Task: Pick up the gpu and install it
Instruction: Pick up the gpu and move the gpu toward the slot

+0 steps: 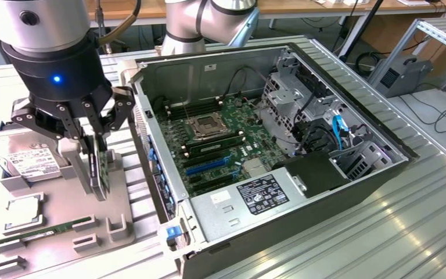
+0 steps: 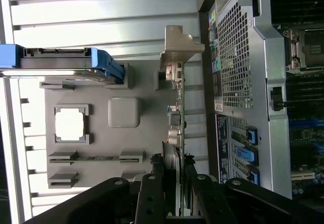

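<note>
Ribbed aluminium worktop (image 1: 409,232) carries a grey moulded holder tray (image 1: 60,256) on the exterior view's left. On it: a silver hard drive in a blue frame (image 1: 21,157), a square silver CPU (image 1: 23,209) and a narrow green RAM stick (image 1: 41,232). Black gripper (image 1: 97,160) clamps both sides of the gpu (image 1: 99,177), a black-shrouded green card held on edge above the tray. Open black PC case (image 1: 285,145) just right of the tray, green motherboard (image 1: 223,133) exposed. Wrist view adds the gpu's silver end bracket (image 2: 178,47) and the case's perforated rear panel (image 2: 235,62).
</note>
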Controlling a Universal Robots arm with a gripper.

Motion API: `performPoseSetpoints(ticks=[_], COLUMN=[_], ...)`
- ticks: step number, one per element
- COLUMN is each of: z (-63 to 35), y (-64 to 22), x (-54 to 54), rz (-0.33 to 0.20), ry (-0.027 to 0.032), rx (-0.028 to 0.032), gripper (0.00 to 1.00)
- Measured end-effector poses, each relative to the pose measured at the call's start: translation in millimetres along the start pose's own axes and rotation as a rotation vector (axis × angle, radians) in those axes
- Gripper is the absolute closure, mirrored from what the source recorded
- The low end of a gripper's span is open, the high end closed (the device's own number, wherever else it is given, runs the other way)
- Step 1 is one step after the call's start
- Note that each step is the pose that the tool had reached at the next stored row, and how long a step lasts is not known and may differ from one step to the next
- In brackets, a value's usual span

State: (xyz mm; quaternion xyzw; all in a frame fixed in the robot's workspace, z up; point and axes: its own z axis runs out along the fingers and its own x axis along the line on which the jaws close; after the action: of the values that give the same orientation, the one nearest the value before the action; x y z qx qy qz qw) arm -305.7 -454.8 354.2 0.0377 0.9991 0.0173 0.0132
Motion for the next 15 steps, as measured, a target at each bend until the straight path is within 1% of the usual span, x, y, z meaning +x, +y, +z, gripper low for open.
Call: performPoseSetpoints(ticks=[15], z=[-4.7], y=[0.2], x=[-0.1], rz=[0.0], ry=[-0.0001], rx=[-0.0001], gripper=[0.74])
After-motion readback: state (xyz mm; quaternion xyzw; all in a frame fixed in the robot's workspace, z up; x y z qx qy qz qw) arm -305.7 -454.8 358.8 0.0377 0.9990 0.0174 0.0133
